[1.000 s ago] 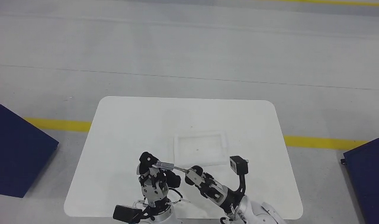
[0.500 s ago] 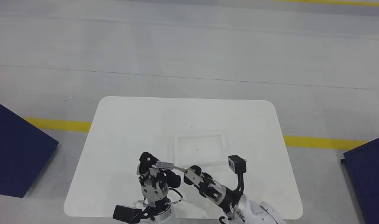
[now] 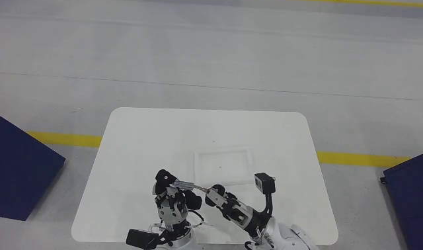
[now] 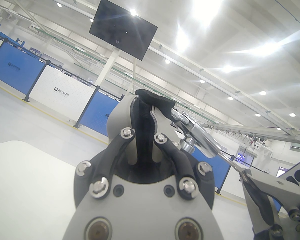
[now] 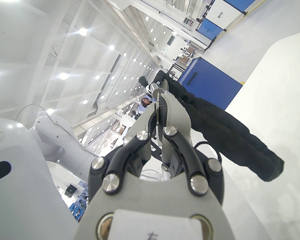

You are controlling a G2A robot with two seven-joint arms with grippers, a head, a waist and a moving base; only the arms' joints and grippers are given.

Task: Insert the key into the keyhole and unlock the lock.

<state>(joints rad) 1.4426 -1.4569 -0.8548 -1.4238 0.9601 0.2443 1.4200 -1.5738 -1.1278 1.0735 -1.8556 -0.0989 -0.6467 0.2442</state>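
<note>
Holdings over near edge of counter (image 3: pixel 142 151), nearest first.

1. left tool (image 4: pixel 162 106): fingers with black pads, closed tight on lock (image 4: pixel 198 137) and gripping it at the end away from the keyhole. The lock is silver metal with an elongated body. It is held roughly level above the counter, keyhole end pointing toward the other arm.

2. key (image 4: pixel 227 158): thin silver blade, set in line with the lock body, tip meeting the keyhole end. How deep the blade sits cannot be told.

3. right tool (image 5: pixel 159 101): fingers closed on the head of the key, no gap showing between them. It stands just beside the lock, facing the left tool, with lock and key bridging the two.

4. tray (image 3: pixel 225 150): clear, shallow, rectangular. It lies flat on the middle of the counter, just beyond both tools and apart from them.

5. Counter surface: white, with rounded corners.

6. floor (image 3: pixel 211 51): pale grey. A yellow line (image 3: pixel 66 139) runs out on either side of the counter, and blue panels (image 3: pixel 26 170) stand at the left and right margins.
</note>
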